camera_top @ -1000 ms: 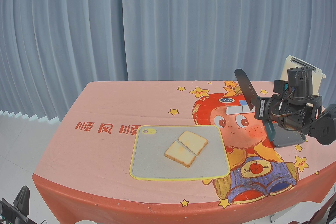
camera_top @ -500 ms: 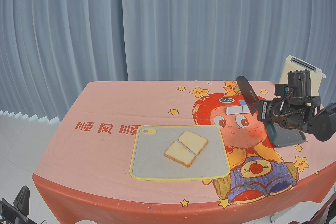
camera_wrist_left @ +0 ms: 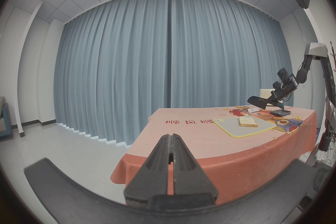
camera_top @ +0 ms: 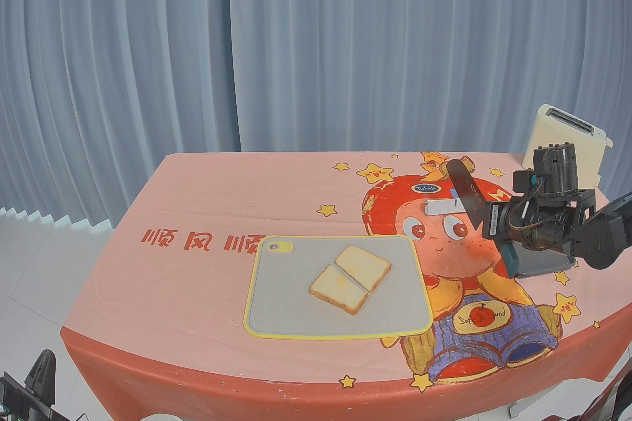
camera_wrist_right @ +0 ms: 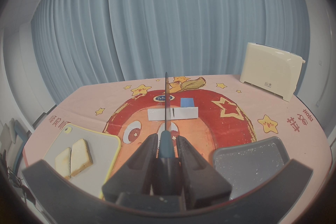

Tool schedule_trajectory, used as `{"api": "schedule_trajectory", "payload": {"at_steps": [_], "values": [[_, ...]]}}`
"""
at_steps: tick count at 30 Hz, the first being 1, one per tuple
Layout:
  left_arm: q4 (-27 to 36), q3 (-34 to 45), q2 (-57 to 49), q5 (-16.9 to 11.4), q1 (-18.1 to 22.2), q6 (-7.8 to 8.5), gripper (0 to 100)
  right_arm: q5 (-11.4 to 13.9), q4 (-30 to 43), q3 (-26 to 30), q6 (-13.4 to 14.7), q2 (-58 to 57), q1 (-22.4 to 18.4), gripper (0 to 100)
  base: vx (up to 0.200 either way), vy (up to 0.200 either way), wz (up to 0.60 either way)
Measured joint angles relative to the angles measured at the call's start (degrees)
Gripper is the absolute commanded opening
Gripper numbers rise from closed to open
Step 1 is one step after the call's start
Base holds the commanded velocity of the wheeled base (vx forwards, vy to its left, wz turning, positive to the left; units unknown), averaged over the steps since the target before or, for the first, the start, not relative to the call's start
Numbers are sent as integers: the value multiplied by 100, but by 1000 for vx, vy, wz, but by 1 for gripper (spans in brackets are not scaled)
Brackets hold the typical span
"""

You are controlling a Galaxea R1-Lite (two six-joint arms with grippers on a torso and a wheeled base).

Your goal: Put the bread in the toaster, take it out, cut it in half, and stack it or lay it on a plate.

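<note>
Right end effector (camera_wrist_right: 167, 142) grasping knife (camera_top: 464, 189) by handle, blade raised, above grey tray (camera_wrist_right: 252, 165) at desk (camera_top: 197, 271) right. Bread halves (camera_top: 350, 279) side by side on cutting board (camera_top: 283, 304), centre. Toaster (camera_top: 569, 139) far right. Left end effector (camera_wrist_left: 171, 140) clenched, empty.

2 bread halves (camera_top: 339, 289) side by side

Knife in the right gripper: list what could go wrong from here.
1. The right gripper holds the knife with its blade pointing at the white block. A misaligned set-down might knock the block aside.
2. The bread halves lie close together on the cutting board, so picking one could drag the other.
3. The grey tray lies close by the gripper, and a low swing could bump it.
</note>
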Motion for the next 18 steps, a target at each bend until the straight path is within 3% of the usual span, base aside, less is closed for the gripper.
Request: {"api": "schedule_trajectory", "payload": {"at_steps": [18], "values": [[0,0,0,0,0,2,0,-66,-7,29,-11,230,-7,0,0,0,0]]}}
